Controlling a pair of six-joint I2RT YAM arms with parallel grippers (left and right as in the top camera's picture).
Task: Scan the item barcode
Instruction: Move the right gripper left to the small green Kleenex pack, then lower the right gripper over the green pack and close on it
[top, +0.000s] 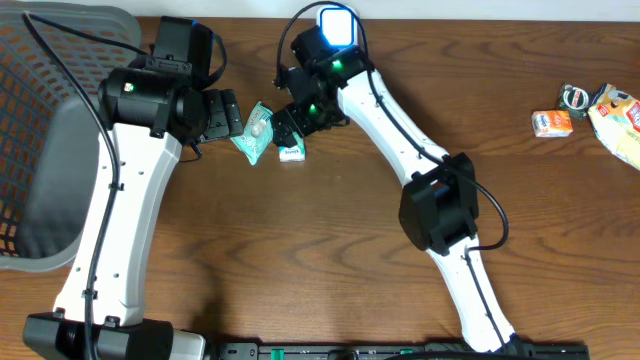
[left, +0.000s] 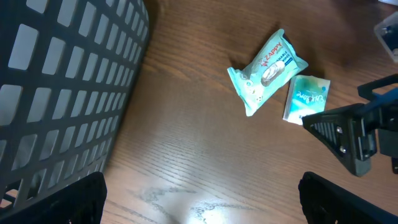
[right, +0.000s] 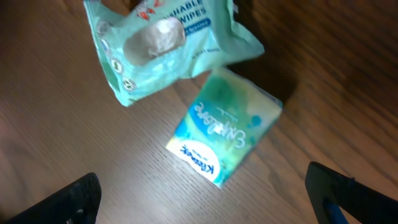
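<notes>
Basket (top: 40, 120) far left, wooden table (top: 330, 240) underneath it all. Left gripper (left: 211, 205) spread wide, holding nothing, poised near the wipes pack (left: 267, 70). Right gripper (right: 211, 196) just as wide, also empty, hovering right over the tissue pack (right: 225, 126), flat on the table, up against the wipes pack. Looks like the reach-in stage, pick not yet made. Next up, probably: straight down, straddle that tissue pack, close, lift clear without dragging the wipes pack

The wipes pack (left: 268, 70) and tissue pack (left: 305, 98) lie touching, closing the way between them. Bare table (top: 300, 240) opens toward the arm bases. The basket (top: 40, 90) walls off the left side.
</notes>
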